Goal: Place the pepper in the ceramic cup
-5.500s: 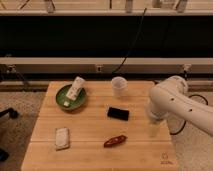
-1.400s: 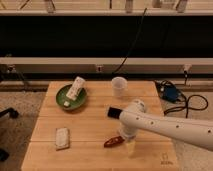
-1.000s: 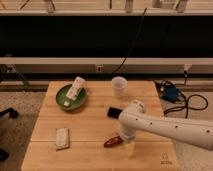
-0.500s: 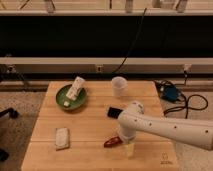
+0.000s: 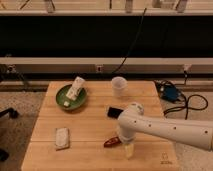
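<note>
The dark red pepper (image 5: 111,142) lies on the wooden table (image 5: 90,125), front centre; only its left end shows past my arm. The pale ceramic cup (image 5: 118,86) stands upright near the table's back edge, well behind the pepper. My gripper (image 5: 128,148) hangs from the white arm, right beside the pepper's right end, low over the table. The arm hides the rest of the pepper.
A green bowl (image 5: 64,95) with a tilted white carton (image 5: 76,88) in it sits at the back left. A flat black rectangle (image 5: 114,112) lies behind the pepper, partly under the arm. A white packet (image 5: 62,137) lies at the front left. Cables (image 5: 172,95) lie off the table's right.
Since 5.5 s ago the arm swung from the table's right side left to the pepper. Over the last second it has barely moved; the pepper stays put.
</note>
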{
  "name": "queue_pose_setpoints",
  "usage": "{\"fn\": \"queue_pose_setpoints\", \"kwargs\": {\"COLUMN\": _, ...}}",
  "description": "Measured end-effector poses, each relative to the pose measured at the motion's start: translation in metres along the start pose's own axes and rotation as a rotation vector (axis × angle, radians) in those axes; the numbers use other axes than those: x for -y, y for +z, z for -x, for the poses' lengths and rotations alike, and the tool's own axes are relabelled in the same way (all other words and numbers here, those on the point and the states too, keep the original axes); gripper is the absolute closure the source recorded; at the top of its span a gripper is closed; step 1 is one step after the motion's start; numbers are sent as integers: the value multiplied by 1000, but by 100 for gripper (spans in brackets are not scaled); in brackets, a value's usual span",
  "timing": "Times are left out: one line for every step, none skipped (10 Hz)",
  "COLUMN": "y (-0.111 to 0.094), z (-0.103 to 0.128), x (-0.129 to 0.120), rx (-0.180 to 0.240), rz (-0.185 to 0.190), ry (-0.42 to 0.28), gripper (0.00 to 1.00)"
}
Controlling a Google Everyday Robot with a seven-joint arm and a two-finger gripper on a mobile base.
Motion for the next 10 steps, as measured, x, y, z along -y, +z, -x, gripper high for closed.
{"fn": "queue_pose_setpoints", "kwargs": {"y": 0, "z": 0, "x": 0, "rx": 0, "rz": 0, "ry": -1, "gripper": 29}}
{"fn": "queue_pose_setpoints", "kwargs": {"y": 0, "z": 1, "x": 1, "rx": 2, "rz": -3, "ry": -1, "gripper": 28}}
{"fn": "queue_pose_setpoints", "kwargs": {"y": 0, "z": 1, "x": 2, "rx": 3, "rz": -4, "ry": 0, "gripper": 24}}
{"fn": "queue_pose_setpoints", "kwargs": {"y": -1, "z": 1, "x": 1, "rx": 2, "rz": -2, "ry": -1, "gripper": 25}}
{"fn": "queue_pose_setpoints", "kwargs": {"y": -2, "z": 2, "x": 1, "rx": 1, "rz": 0, "ry": -5, "gripper": 31}}
{"fn": "queue_pose_setpoints", "kwargs": {"y": -2, "z": 2, "x": 1, "rx": 1, "rz": 1, "ry": -5, "gripper": 43}}
{"fn": "queue_pose_setpoints", "kwargs": {"y": -3, "z": 2, "x": 1, "rx": 1, "rz": 0, "ry": -4, "gripper": 53}}
{"fn": "queue_pose_setpoints", "kwargs": {"y": -4, "z": 2, "x": 2, "rx": 1, "rz": -1, "ry": -4, "gripper": 63}}
{"fn": "queue_pose_setpoints", "kwargs": {"y": -7, "z": 2, "x": 4, "rx": 3, "rz": -5, "ry": -3, "gripper": 71}}
{"fn": "queue_pose_setpoints", "kwargs": {"y": -8, "z": 2, "x": 2, "rx": 1, "rz": 1, "ry": -4, "gripper": 80}}
